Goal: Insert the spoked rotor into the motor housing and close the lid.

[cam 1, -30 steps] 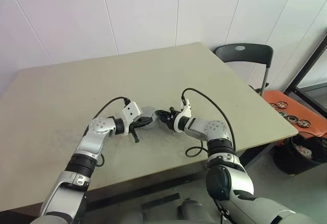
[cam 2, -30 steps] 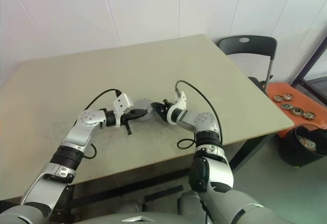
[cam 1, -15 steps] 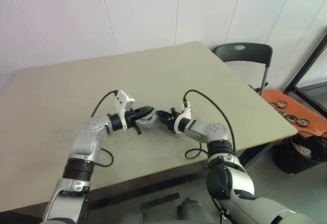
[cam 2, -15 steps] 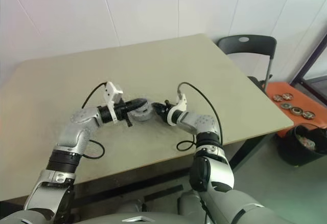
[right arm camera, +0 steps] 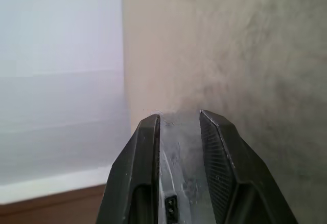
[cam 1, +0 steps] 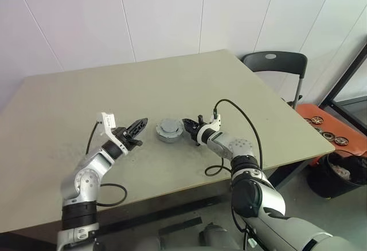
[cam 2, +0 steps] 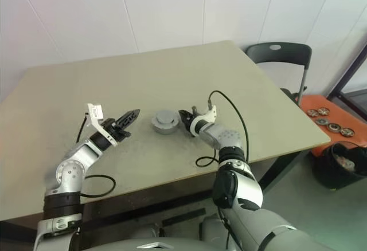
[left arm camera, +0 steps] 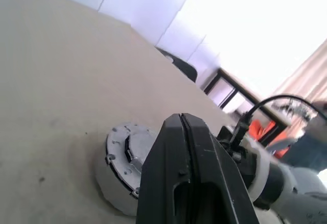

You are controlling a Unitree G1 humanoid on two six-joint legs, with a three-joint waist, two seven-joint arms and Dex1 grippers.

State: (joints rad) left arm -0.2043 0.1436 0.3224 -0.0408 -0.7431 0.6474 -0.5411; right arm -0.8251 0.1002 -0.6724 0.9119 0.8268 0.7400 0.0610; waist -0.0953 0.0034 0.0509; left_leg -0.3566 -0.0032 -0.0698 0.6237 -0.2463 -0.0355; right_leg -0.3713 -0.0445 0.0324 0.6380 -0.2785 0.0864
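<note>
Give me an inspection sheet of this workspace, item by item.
surface: beige table, a few faint scuffs.
job's things: round grey motor housing at mid-table, the lid lying on top of it.
clutter: nothing seen.
grippers: left pincer shut, off the housing's left side, clear of it; right pincer at the housing's right edge, grip not readable.
cables: a black cable from the left arm loops on the table; another cable arcs over the right arm.
surroundings: white panelled wall; black chair; orange tray of round parts; black bin.
</note>
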